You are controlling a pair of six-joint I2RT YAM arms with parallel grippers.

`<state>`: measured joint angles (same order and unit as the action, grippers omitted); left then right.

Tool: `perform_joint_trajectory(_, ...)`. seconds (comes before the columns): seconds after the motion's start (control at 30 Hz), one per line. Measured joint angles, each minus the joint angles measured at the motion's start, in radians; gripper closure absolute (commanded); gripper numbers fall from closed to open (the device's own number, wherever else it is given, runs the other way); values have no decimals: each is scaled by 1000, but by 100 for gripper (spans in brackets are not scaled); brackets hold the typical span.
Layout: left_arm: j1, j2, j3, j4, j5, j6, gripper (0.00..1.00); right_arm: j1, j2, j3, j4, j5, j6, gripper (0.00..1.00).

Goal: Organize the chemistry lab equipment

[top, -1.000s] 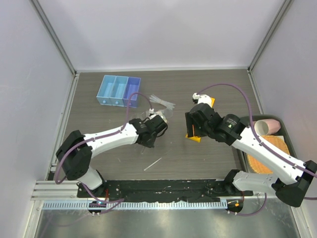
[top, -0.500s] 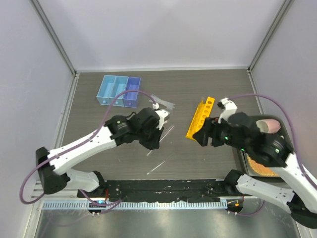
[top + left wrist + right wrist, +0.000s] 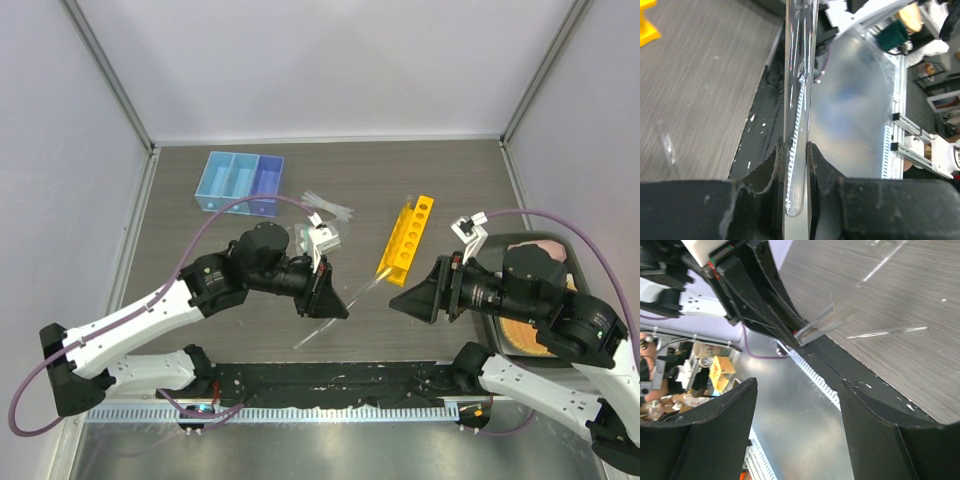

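Note:
My left gripper (image 3: 328, 297) is shut on a clear test tube (image 3: 362, 290) and holds it above the table, pointing right toward my right gripper. In the left wrist view the tube (image 3: 799, 75) has its rounded end clamped between the fingers (image 3: 771, 170). My right gripper (image 3: 412, 301) is open and empty, raised and facing left; in its wrist view (image 3: 797, 415) it looks at the held tube (image 3: 826, 319). The yellow rack (image 3: 405, 240) lies on the table behind both grippers. More clear tubes (image 3: 328, 210) and a small clear item (image 3: 303, 238) lie at centre.
A blue three-compartment tray (image 3: 240, 183) stands at the back left. A black tray (image 3: 492, 320) at the right holds the orange mat (image 3: 520, 335) and the pink cup (image 3: 548, 245). A thin clear tube (image 3: 310, 335) lies near the front edge; it shows in the right wrist view (image 3: 887, 332).
My left gripper has risen off the table with the test tube and swung it right. My right gripper has pulled back from the yellow rack, risen and turned to face left.

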<state>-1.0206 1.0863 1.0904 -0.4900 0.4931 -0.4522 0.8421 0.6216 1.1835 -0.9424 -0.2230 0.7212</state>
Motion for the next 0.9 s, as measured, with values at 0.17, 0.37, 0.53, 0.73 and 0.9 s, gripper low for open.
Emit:
perform_joint_trajectory(0.17, 2, -34, -79, 155, 121, -38, 100, 0, 0, 0, 64, -63, 30, 28)
perform_joint_trajectory(0.37, 5, -63, -133, 292, 211, -71, 100, 0, 3, 3, 101, -89, 42, 30)
perform_joint_trajectory(0.53, 7, -68, -153, 375, 266, -98, 100, 0, 30, 9, 123, -91, 43, 35)
perform_joint_trajectory(0.73, 8, -68, -155, 423, 297, -116, 100, 0, 83, 28, 151, -97, 42, 43)
perform_joint_trajectory(0.9, 8, -73, -170, 435, 309, -117, 100, 0, 119, 43, 172, -102, 42, 51)
